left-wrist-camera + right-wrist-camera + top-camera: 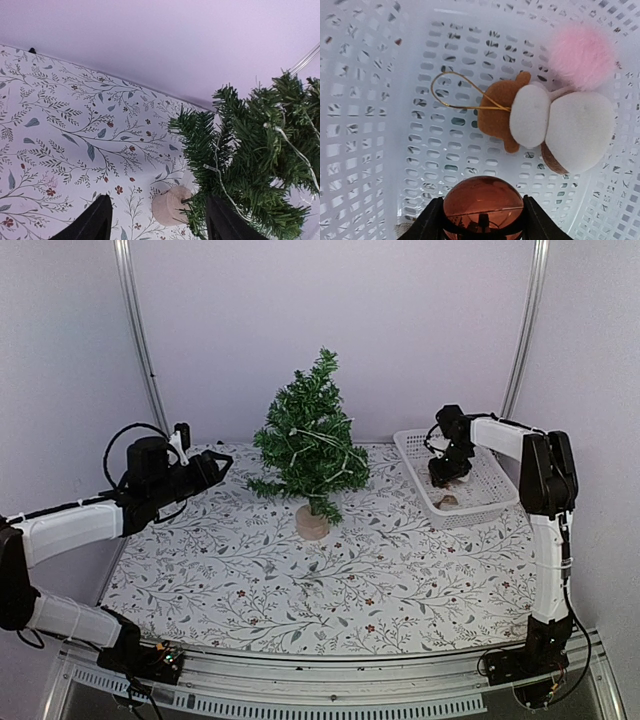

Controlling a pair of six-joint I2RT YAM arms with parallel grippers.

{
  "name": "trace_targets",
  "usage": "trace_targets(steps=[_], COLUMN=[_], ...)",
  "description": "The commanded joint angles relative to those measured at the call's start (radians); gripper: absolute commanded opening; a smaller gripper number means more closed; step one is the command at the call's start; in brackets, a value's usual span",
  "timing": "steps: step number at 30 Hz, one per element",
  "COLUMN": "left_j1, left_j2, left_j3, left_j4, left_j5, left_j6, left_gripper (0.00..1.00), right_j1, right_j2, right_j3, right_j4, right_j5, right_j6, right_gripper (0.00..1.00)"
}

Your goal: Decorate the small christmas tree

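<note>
the small christmas tree point(312, 445) stands upright on its stump, mid-way across the surface point(250, 580). left claw point(218, 466) hovers beside it, spread wide — empty. right claw point(447, 476), down in the white basket point(480, 510), grips a copper bauble point(484, 202); what seems a felt snowman point(560, 125) lies nearby.

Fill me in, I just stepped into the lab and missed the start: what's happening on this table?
The right pincer is down in the white basket, shut on a shiny copper bauble, beside a felt snowman and a pink pompom. The left pincer hangs open and empty by the small christmas tree, which stands mid-table with a light string on it and no ornaments visible.
</note>
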Motion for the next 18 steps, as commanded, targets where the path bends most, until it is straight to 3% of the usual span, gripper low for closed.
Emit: trace_targets(steps=[1,10,18], left_j1=[0.012,-0.023,-0.212], left_j2=[-0.074,-0.248,-0.389], left_j3=[-0.008,-0.061,-0.121], left_j4=[0.039,-0.028,-0.050], left_j5=[-0.004,-0.015,-0.027], left_j6=[0.069,0.235,0.408], left_gripper=[0.65,0.64,0.60], right_j1=[0.005,0.017,0.063], right_j2=[-0.191,-0.469,-0.742], right_j3=[-0.004,-0.098,-0.441], right_j4=[0.033,0.125,0.418], right_j5=[-0.136,-0.463,-0.829], right_j6=[0.070,0.181,0.412], right_gripper=[0.40,0.37,0.35])
